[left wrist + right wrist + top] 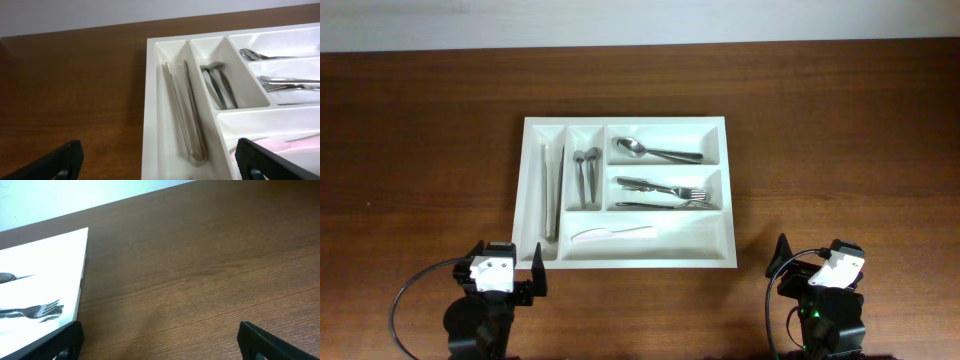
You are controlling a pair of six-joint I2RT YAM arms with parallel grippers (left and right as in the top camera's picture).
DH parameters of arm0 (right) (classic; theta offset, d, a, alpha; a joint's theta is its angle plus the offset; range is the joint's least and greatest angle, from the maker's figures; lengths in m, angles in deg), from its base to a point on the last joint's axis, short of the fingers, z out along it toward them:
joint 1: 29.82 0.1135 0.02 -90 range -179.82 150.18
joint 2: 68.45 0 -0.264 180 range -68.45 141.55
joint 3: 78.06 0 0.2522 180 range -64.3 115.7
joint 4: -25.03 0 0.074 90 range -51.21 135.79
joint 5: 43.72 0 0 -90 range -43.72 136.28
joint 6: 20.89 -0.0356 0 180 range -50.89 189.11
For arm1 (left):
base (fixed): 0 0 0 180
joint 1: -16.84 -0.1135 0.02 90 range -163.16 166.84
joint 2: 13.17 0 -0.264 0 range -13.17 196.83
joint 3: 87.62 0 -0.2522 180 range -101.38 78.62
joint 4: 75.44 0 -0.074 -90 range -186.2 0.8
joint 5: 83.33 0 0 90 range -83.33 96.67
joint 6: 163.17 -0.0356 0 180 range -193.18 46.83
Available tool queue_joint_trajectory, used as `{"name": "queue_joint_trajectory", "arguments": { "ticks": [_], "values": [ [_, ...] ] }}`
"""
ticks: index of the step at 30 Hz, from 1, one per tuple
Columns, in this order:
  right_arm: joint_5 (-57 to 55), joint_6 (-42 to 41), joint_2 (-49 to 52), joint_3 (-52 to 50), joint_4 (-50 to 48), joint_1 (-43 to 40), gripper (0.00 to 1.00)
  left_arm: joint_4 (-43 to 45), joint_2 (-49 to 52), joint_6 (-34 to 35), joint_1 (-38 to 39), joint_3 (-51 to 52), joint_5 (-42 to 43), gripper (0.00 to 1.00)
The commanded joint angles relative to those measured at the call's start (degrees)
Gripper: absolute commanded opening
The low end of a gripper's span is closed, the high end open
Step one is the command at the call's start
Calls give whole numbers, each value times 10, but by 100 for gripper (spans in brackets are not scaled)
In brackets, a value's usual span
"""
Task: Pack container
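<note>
Container (625, 124): lying mid counter (850, 150), ringed by open wood.
Left tool (507, 262): gaping wide, hanging by the container's near left corner.
Right tool (812, 262): gaping wide, hanging over wood right of it.
Counting: one tongs (553, 190), two small spoons (586, 172), one big spoon (655, 152), two forks (665, 192), one white knife (610, 234).
Blocking: walling each kind into its own slot.

- Dark brown wooden table (420, 120).
- Pale wall (640, 20) beyond its far edge.
- Metal tongs (553, 228), two small spoons (585, 178) just beside them.
- Large spoon (660, 153), forks (665, 188) nearer the camera.
- White knife (605, 235), perhaps plastic.
</note>
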Motion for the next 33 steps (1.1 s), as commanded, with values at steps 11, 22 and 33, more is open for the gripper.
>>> {"name": "queue_joint_trajectory", "arguments": {
  "ticks": [11,22,33],
  "values": [
    [-3,-5,-5,-5,-2,-5,99,2,-37,-3,3,9,6,99],
    [-3,-5,-5,-5,-2,-5,99,2,-37,-3,3,9,6,99],
    [-3,-5,-5,-5,-2,-5,99,2,-37,-3,3,9,6,99]
  ]
}}
